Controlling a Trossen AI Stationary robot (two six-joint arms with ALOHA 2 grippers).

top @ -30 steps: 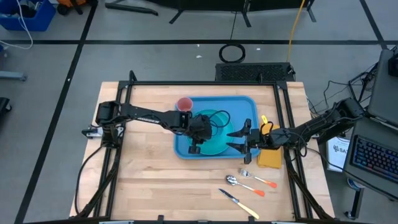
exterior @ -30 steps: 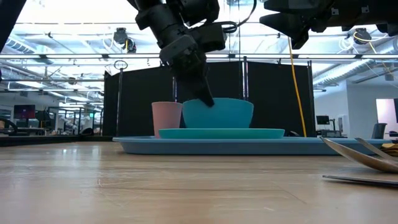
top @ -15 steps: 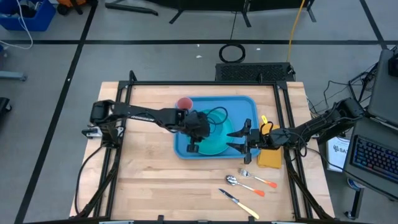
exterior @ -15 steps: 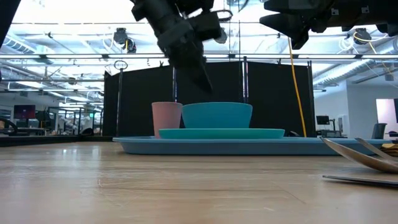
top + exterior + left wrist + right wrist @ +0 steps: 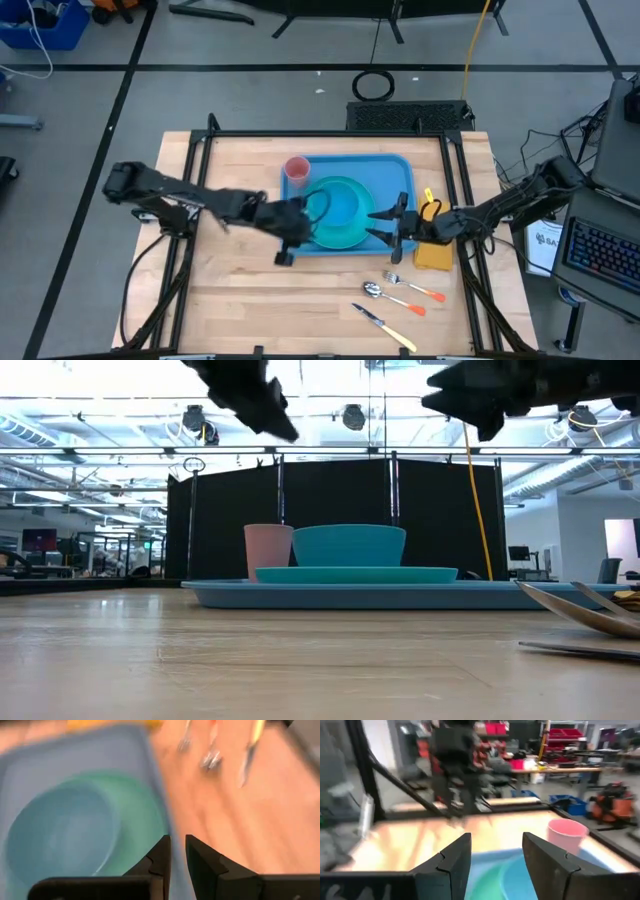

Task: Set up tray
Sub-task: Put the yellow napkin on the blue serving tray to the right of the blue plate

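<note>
Since one second ago the left gripper (image 5: 285, 250) has pulled back from the bowl (image 5: 338, 209); we now see it over the tray's near-left corner, toward the table's left edge. In the low view it has risen clear of the dishes to the top of the picture. Tray, plate, bowl and cup have not shifted.

The tray lies flat at the middle of the table, somewhat toward the far edge. On it rests the round turquoise plate (image 5: 322, 236), and the turquoise bowl stands upright on the plate. The pink cup (image 5: 296, 169) stands upright in the tray's far-left corner, just beside the plate; we cannot tell whether they touch.

Left gripper: in the left wrist view its fingers (image 5: 157, 857) are nearly pressed together, only a narrow slit between them, and they hold nothing.

Right gripper (image 5: 386, 226) hangs over the tray's right rim, pointing toward the bowl, raised above the dishes in the low view. Its fingers (image 5: 451, 857) are partly open with nothing between them.

Outward toward the table's right edge, a yellow block (image 5: 433, 253) sits just beside the tray. Near the near-right corner lie a fork (image 5: 413, 286) and a spoon (image 5: 392, 298), both orange-handled, and a yellow-handled knife (image 5: 384, 327), side by side and well apart from the tray.
</note>
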